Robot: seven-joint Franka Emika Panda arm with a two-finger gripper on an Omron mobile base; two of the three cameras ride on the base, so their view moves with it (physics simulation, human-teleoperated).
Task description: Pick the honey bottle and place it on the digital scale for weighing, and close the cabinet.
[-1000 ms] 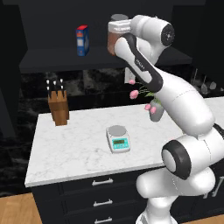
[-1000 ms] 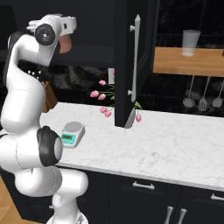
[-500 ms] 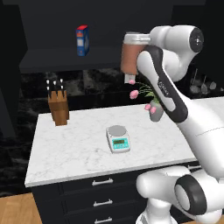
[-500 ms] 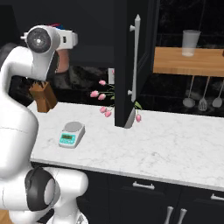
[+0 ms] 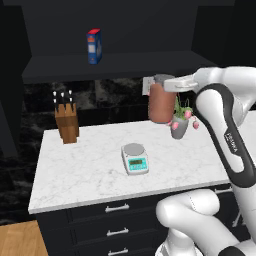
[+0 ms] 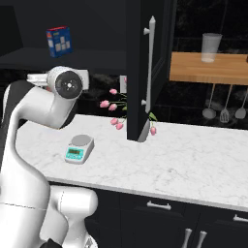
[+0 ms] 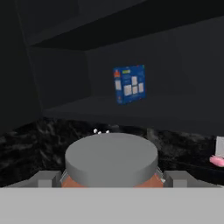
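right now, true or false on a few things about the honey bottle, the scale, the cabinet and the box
1. The claw holds the honey bottle in the air. True.
2. The honey bottle rests on the digital scale. False: the platter is bare.
3. The cabinet door is shut. False: it stands open.
4. The blue-and-red box stands on the shelf. True.
5. The knife block lies on its side. False: it stands upright.

White marble counter, wooden knife block.

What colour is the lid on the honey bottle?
Grey. The honey bottle's lid shows best in the hand view.
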